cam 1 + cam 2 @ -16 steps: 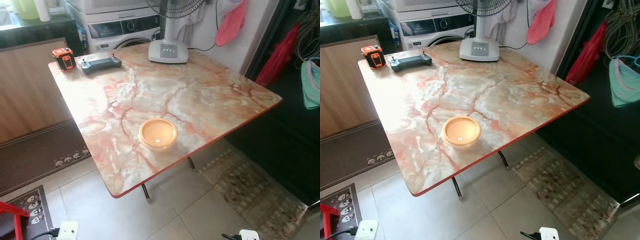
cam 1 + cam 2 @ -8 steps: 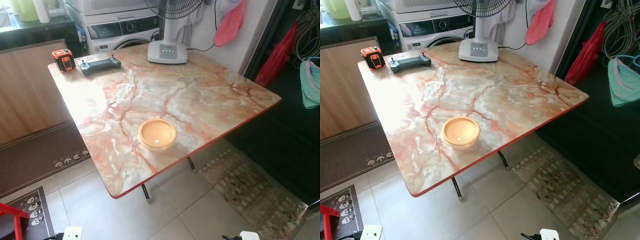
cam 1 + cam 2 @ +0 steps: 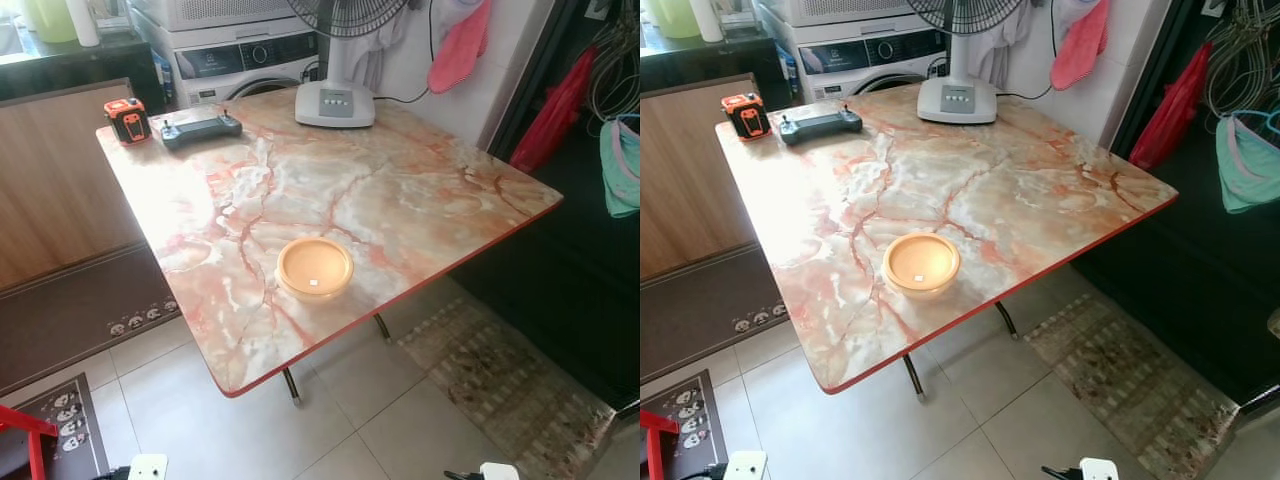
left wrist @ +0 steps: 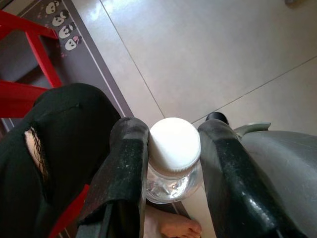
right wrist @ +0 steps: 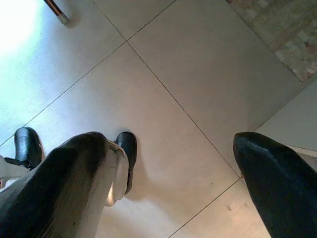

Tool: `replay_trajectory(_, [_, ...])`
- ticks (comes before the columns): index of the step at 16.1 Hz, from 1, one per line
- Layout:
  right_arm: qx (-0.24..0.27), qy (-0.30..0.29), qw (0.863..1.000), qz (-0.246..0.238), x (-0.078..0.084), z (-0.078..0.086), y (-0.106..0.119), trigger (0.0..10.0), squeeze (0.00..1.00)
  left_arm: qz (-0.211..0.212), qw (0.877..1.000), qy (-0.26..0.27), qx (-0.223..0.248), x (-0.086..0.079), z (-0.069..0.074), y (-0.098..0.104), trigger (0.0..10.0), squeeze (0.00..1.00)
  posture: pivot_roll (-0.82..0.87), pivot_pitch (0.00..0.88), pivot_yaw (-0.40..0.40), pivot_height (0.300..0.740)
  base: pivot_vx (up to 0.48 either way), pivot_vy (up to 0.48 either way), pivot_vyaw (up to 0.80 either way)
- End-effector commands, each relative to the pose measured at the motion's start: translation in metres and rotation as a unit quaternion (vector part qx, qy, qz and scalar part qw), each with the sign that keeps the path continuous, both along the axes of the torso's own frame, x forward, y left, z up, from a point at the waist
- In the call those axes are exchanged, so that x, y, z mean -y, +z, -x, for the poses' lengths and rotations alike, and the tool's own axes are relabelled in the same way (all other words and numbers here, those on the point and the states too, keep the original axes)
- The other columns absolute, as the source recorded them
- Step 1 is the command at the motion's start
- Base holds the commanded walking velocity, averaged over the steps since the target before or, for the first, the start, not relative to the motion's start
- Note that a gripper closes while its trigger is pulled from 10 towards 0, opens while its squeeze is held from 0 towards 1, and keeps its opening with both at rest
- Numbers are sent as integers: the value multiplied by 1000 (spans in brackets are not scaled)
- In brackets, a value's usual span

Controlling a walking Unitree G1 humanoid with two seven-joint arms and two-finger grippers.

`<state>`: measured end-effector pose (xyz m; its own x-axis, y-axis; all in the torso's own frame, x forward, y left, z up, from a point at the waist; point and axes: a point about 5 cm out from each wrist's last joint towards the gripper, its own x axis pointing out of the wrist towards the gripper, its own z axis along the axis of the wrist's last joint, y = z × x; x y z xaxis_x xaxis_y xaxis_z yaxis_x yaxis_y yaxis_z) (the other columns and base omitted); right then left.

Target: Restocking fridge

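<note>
In the left wrist view my left gripper (image 4: 171, 163) is shut on a clear plastic bottle with a white cap (image 4: 174, 147), held low above the tiled floor. My right gripper (image 5: 168, 168) hangs open over bare floor tiles with nothing between its fingers. In the head views an orange lidded bowl (image 3: 314, 268) sits near the front edge of the marble-patterned table (image 3: 400, 190).
On the table's far side stand a fan base (image 3: 335, 102), a black controller (image 3: 201, 128) and an orange tape measure (image 3: 126, 118). A washing machine (image 3: 245, 55) is behind. A red stool frame (image 4: 25, 64) and a person's foot (image 4: 173, 227) are near my left gripper. A rug (image 3: 490, 380) lies right.
The camera has shifted slightly; the table and its objects stay where they were. Neither arm has visibly changed.
</note>
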<state>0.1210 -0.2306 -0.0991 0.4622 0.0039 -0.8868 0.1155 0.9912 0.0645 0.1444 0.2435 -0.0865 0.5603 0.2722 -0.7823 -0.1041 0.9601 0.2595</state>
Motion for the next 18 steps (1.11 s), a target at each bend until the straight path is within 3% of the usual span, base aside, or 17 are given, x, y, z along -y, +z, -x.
replay_trajectory(1, [1, -7, 1000, 3, 4, 1, 1, 10000, 0, 4, 1000, 7, 1, 2, 1, -1, 10000, 0, 32, 0, -59, 740, 0, 0, 0])
replay_trajectory(13, [4, -6, 1000, 3, 5, -2, 2, 10000, 0, 15, 1000, 19, -2, 7, 1, -3, 10000, 0, 37, 0, -69, 740, -248, 0, 0])
replay_trajectory(18, [3, -3, 1000, 6, 5, -3, 2, 10000, 0, 16, 1000, 14, 2, 8, -1, -2, 10000, 0, 41, 0, -72, 740, 0, 0, 0])
